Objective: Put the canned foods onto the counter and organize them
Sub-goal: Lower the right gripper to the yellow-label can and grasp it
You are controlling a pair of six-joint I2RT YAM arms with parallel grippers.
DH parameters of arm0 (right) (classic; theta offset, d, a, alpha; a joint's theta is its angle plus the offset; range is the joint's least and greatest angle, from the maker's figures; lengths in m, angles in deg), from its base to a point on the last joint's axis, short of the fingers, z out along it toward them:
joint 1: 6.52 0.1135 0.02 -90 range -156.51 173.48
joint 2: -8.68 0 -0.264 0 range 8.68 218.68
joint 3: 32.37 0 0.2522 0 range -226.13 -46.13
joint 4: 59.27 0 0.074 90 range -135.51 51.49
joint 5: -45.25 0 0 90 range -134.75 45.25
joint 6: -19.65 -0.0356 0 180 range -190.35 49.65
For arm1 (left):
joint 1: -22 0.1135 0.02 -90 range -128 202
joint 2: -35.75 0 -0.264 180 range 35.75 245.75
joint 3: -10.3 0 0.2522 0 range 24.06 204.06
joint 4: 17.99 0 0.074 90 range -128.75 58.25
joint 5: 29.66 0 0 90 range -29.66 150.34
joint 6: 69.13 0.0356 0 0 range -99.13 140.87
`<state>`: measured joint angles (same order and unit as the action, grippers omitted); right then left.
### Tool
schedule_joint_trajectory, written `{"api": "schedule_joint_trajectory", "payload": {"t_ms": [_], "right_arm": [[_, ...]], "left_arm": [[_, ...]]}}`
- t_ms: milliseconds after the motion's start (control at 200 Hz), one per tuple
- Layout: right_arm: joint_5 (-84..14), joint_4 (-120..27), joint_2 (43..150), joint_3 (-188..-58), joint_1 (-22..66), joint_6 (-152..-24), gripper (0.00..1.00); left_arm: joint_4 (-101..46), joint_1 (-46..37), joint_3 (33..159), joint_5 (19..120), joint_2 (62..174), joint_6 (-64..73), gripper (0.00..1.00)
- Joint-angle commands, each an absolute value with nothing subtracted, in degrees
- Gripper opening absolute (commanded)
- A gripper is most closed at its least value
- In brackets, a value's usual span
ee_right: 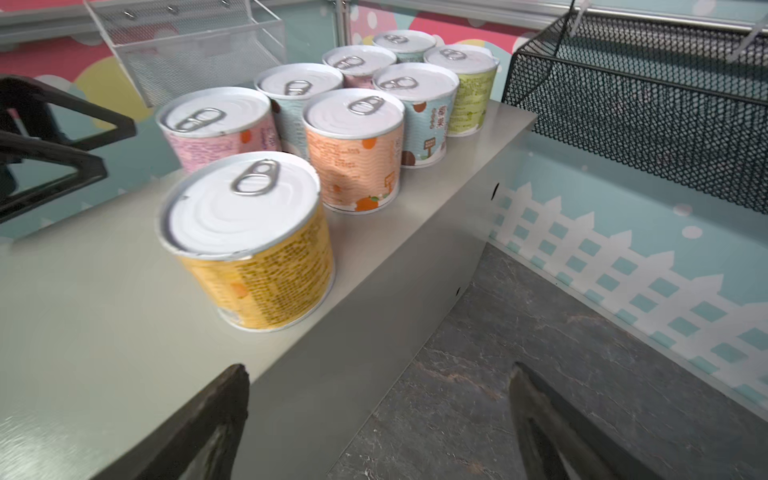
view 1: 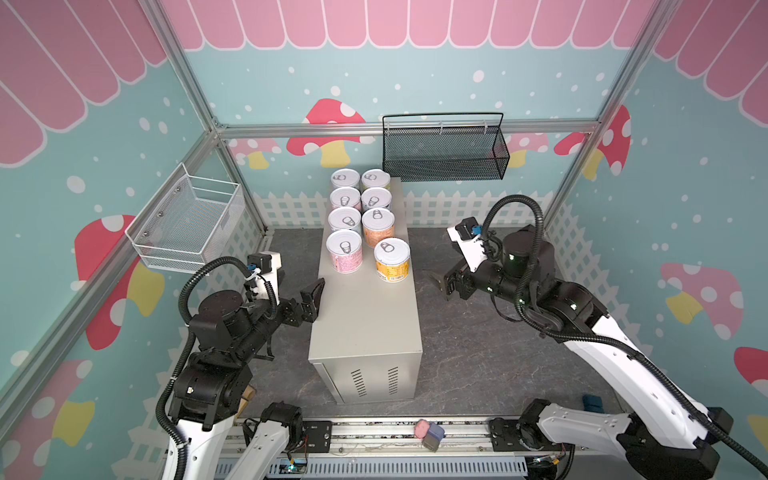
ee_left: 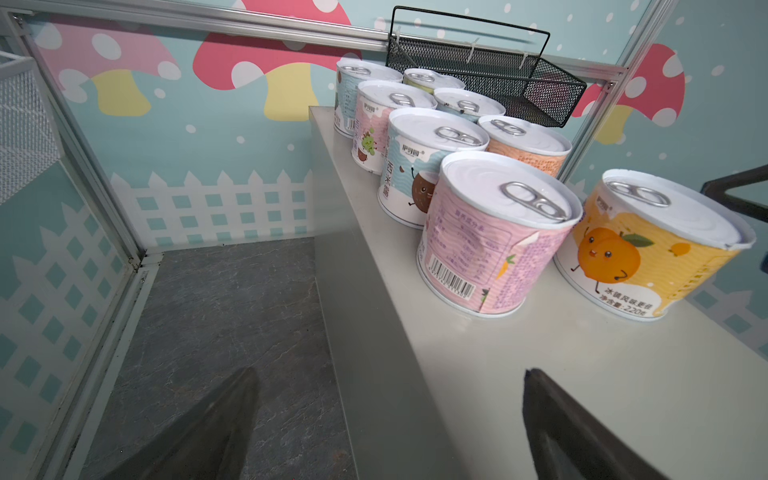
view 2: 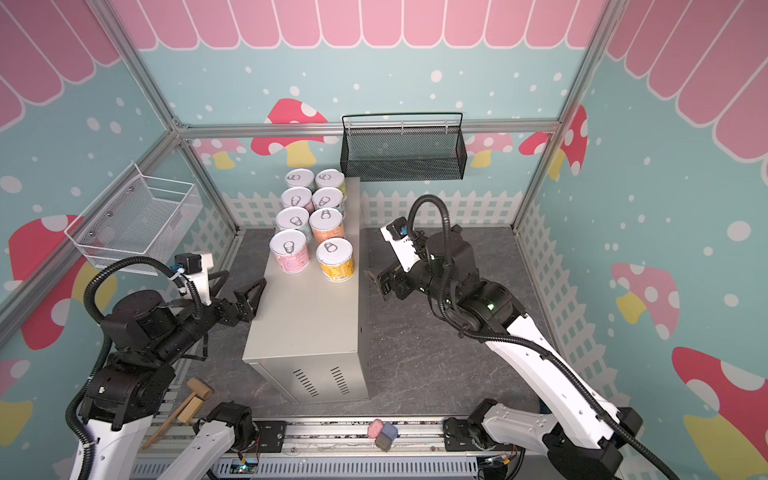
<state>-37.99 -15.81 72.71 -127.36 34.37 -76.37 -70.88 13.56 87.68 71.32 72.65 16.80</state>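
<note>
Eight cans (view 1: pixel 392 259), one counter (view 1: pixel 365 324), two mesh baskets (view 1: pixel 444 160), apparently one mallet (view 2: pixel 198 390).

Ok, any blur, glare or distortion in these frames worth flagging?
Right wrist view: yellow can label smeared by slight motion blur, faint sheen on the counter. Left wrist view: pink can label crisp, left end effector fingertips out of focus. Both top views: even light, frame posts splayed by the wide lens.

Whole scene is seen from high up front in both top views, aimed steeply down; counter (view 1: pixel 365 316) is near centre in the left one, left of centre in the right one. L & R wrist cams are held close, just above counter top, at opposite long edges, facing its far end; cans (ee_left: pixel 494 232) are shared by all views.
</note>
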Motion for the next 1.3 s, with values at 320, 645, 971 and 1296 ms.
{"api": "schedule_joint_trajectory", "payload": {"t_ms": [320, 645, 971, 1296], "right_arm": [[-33.0, -25.6, 79.2, -127.5, 39.1, -73.3, 0.98], [-34.7, -30.2, 83.4, -128.1, 41.1, -74.6, 0.90], [-35.4, -31.9, 85.8, -129.8, 41.2, -74.7, 0.83], [-35.3, -33.8, 87.9, -130.3, 41.2, -75.0, 0.77]], "left_arm": [[-72.3, 13.1, 88.3, 73.5, 71.1, 18.1, 0.99], [-71.8, 12.8, 87.6, 73.1, 70.8, 18.2, 1.00], [-71.4, 12.4, 86.9, 72.6, 70.8, 18.3, 0.99], [-71.3, 12.1, 86.9, 72.1, 70.9, 18.5, 0.99]]}}
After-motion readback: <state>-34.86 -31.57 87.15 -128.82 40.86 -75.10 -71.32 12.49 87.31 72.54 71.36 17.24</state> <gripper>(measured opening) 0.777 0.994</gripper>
